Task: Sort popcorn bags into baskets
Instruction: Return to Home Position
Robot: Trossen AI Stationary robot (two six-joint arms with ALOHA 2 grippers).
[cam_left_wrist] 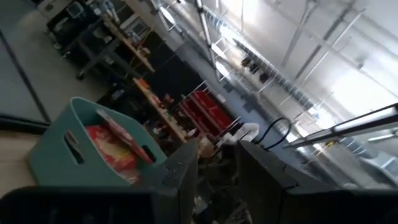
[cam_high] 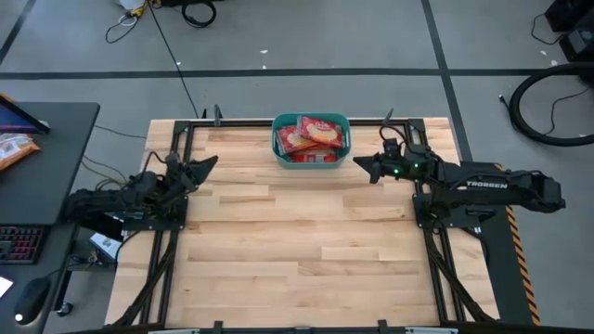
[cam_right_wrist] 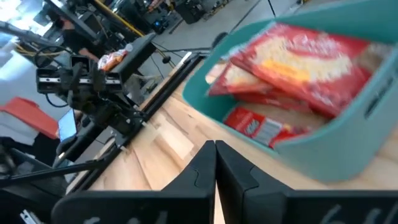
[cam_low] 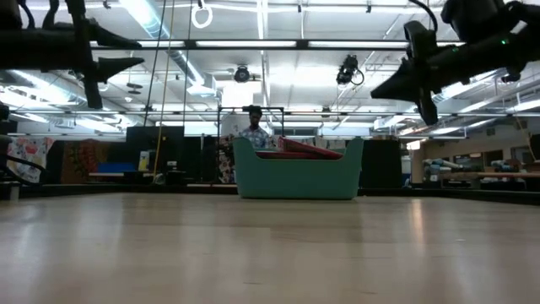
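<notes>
A teal basket [cam_high: 276, 139] stands at the middle of the table's far edge and holds several red popcorn bags [cam_high: 312, 134], some flat and one leaning on its edge [cam_right_wrist: 298, 62]. My left gripper [cam_high: 212, 163] hangs above the table to the basket's left, open and with nothing in it, and a gap shows between its fingers [cam_left_wrist: 217, 171]. My right gripper [cam_high: 358, 164] hangs to the basket's right, shut with its fingertips together [cam_right_wrist: 215, 155], and holds nothing. Both grippers point toward the basket and are well above the wood [cam_low: 139, 51] [cam_low: 377, 89].
An orange-and-white snack bag [cam_high: 14, 148] lies on the dark desk beyond the table's left edge, with a keyboard [cam_high: 19, 246] nearer. A person [cam_low: 253, 128] stands behind the basket, beyond the table. Bare wooden tabletop [cam_high: 297, 250] lies between the arms and the near edge.
</notes>
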